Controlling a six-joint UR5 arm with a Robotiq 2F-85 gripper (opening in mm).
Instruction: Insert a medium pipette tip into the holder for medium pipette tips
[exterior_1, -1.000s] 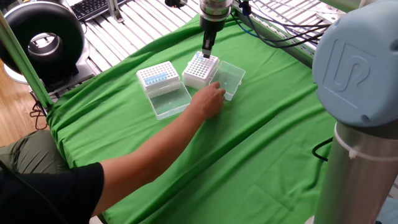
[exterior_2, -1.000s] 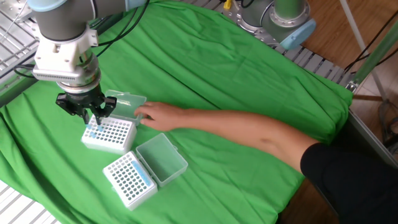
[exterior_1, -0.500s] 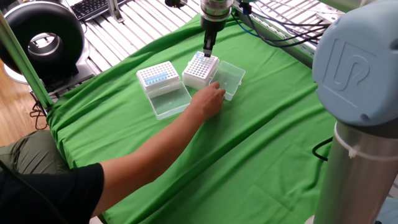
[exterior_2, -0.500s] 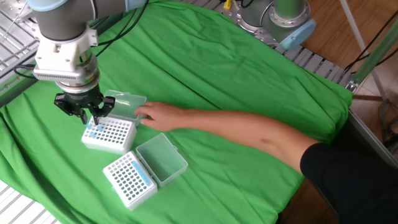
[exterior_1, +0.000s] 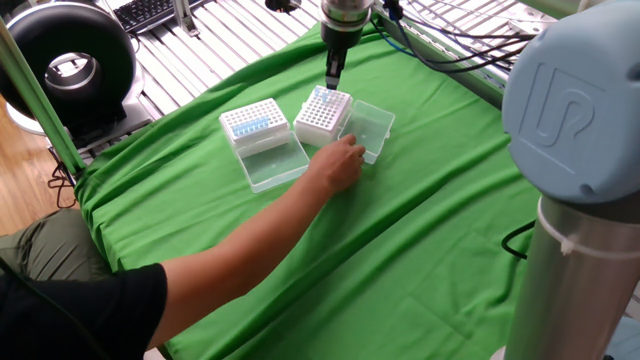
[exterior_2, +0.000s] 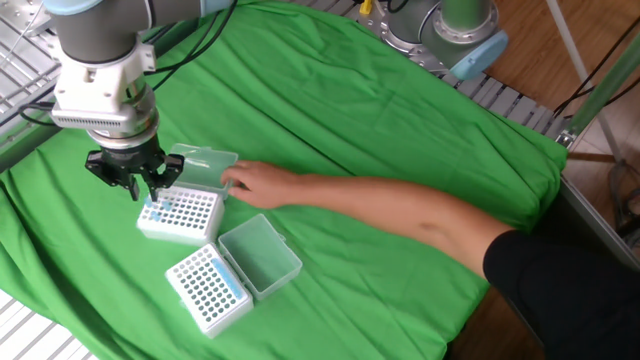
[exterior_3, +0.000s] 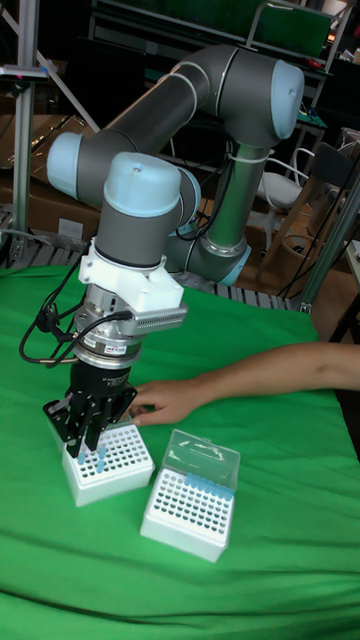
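Hovering: my gripper (exterior_2: 134, 186) just above the holder for medium pipette tips (exterior_2: 180, 214), at its 10 o'clock corner. Jaws partly open; any tip held, cannot tell. A person's hand (exterior_2: 247, 184) steadies the holder at 2 o'clock. Best practice: move straight vertically, no sideways drag.

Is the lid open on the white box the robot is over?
Open. The clear plastic lid is swung back and lies on the green cloth beside the white rack of small holes, so the holes are uncovered under the robot's hand.
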